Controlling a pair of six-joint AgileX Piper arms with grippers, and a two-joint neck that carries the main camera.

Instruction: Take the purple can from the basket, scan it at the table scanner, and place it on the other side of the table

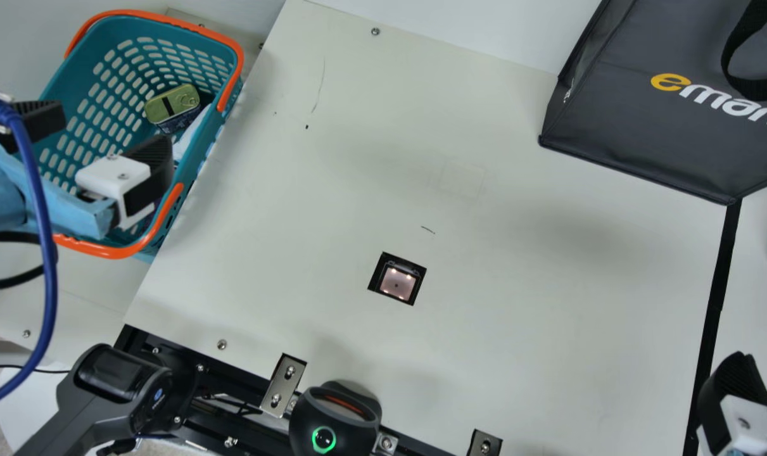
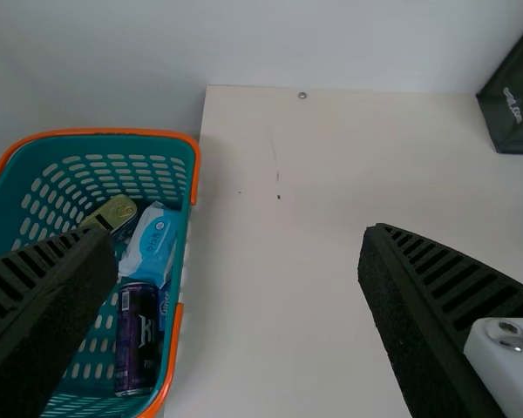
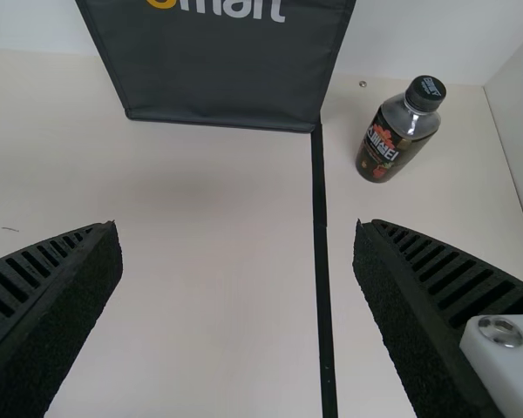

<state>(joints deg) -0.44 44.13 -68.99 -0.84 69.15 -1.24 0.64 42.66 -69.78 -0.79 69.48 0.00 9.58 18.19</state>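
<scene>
Over the teal basket (image 1: 120,69) at the main view's left, my left gripper (image 1: 104,136) stands open. The left wrist view has that gripper (image 2: 240,287) with its fingers wide apart, nothing between them. There the purple can (image 2: 137,335) lies inside the basket (image 2: 194,174), close to its table-side wall and below a blue-white packet. The table scanner's window (image 1: 397,282) is set in the tabletop and lit. My right gripper (image 1: 735,392) is at the main view's lower right corner; in the right wrist view the gripper (image 3: 235,296) is open and holds nothing.
A gold-topped tin (image 1: 172,104) and the packet (image 2: 152,244) share the basket. A dark shopping bag (image 1: 662,126) stands at the back right. Beyond the black tape line (image 3: 322,261) stands a dark bottle (image 3: 397,135). A handheld scanner (image 1: 111,392) sits by the front edge.
</scene>
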